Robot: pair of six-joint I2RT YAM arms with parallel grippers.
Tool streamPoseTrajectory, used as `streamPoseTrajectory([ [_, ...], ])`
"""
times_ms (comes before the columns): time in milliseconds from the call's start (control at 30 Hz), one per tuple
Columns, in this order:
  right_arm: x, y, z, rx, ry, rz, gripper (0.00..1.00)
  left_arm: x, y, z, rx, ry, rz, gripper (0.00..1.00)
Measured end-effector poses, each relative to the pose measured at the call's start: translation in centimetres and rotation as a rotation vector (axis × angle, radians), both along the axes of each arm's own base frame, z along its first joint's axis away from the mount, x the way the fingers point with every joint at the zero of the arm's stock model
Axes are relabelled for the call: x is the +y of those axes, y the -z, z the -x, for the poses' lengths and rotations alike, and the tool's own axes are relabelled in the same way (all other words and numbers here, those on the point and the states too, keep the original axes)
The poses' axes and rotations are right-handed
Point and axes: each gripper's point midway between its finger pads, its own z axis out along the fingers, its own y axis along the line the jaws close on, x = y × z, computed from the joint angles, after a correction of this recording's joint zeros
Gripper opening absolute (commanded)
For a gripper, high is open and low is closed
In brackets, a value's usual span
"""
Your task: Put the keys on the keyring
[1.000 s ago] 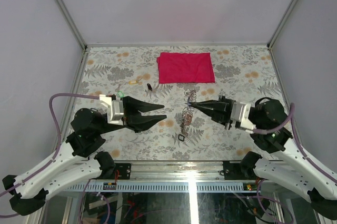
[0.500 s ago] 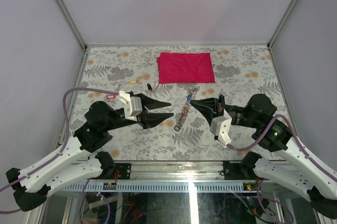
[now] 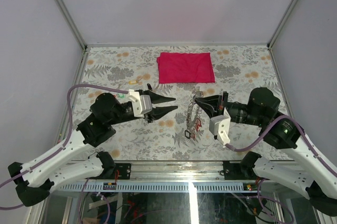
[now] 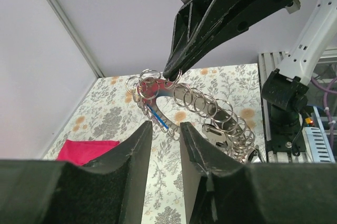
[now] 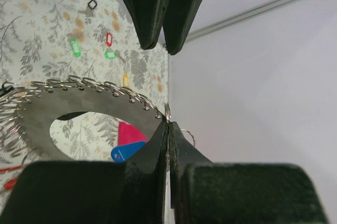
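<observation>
Here, above the middle of the table, the right gripper is pressed shut on the rim of the keyring, holding it aloft with many small rings and a blue-tagged key hanging from it. The left gripper faces it across a gap, its jaws slightly spread and empty. Beyond, loose keys lie on the floral table. A red cloth rests by the far edge.

From above, the keys at the keyring were too small for me to tell apart. My right wrist's picture cut the ring off at its left edge, and my right fingers hid its lower end.
</observation>
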Motion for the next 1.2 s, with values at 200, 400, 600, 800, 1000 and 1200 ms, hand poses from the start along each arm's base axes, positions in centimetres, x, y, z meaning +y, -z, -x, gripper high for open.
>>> streamPoseTrajectory([
  [200,-0.2,1.2,-0.2,0.057,0.016,0.075,0.00,-0.3,0.2,-0.6,-0.041,-0.008,-0.040,0.27],
  [400,-0.1,1.8,-0.3,0.099,0.019,0.107,0.00,-0.9,0.0,-1.1,-0.085,-0.007,-0.075,0.27],
  [600,0.2,1.9,-0.5,0.162,0.028,0.105,0.00,-1.7,0.9,-1.7,-0.108,0.005,-0.132,0.27],
  [800,0.4,2.2,-0.5,0.217,0.037,0.097,0.00,-1.9,1.6,-2.0,-0.123,0.007,-0.174,0.26],
  [1000,0.6,2.5,-0.6,0.251,0.043,0.095,0.00,-2.3,1.7,-2.0,-0.125,0.025,-0.185,0.26],
  [1200,0.8,2.6,-0.7,0.272,0.047,0.091,0.00,-3.0,2.1,-1.4,-0.118,0.061,-0.196,0.26],
])
